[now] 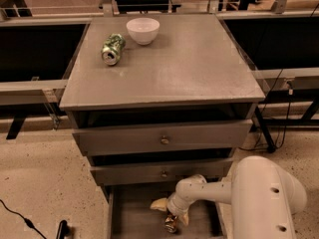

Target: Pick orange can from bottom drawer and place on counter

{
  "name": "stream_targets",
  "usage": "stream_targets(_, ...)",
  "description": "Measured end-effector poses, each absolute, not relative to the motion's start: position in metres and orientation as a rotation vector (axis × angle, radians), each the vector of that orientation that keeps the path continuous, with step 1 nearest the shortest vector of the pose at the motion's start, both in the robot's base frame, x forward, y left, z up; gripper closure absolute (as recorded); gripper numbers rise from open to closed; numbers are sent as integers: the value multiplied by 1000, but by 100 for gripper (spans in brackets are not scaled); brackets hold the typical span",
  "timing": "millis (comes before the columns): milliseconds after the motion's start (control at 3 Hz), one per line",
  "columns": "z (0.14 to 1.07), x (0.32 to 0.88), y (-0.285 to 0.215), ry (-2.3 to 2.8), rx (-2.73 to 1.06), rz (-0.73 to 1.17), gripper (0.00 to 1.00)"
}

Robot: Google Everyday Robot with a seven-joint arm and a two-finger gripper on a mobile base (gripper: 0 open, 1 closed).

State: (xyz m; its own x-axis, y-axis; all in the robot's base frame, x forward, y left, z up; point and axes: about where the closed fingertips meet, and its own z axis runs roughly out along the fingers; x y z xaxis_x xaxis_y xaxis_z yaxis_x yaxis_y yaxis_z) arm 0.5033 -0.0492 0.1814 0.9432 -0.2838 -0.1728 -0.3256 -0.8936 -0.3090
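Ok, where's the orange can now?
The can is low in the view's centre, in the bottom drawer, right at the gripper reaching into it.

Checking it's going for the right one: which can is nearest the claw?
The orange can in the bottom drawer, right at the claw; the green can lies far off on the counter.
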Motion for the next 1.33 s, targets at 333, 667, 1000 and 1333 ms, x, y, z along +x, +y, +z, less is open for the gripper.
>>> stream_targets(333,165,503,-50,449,-2790,221,22)
stream_targets(667,154,502,-52,461,-2815,247,26)
stream_targets(1000,147,501,-55,472,-2826,265,40)
stream_targets(1333,140,499,-57,481,-2838,280,38)
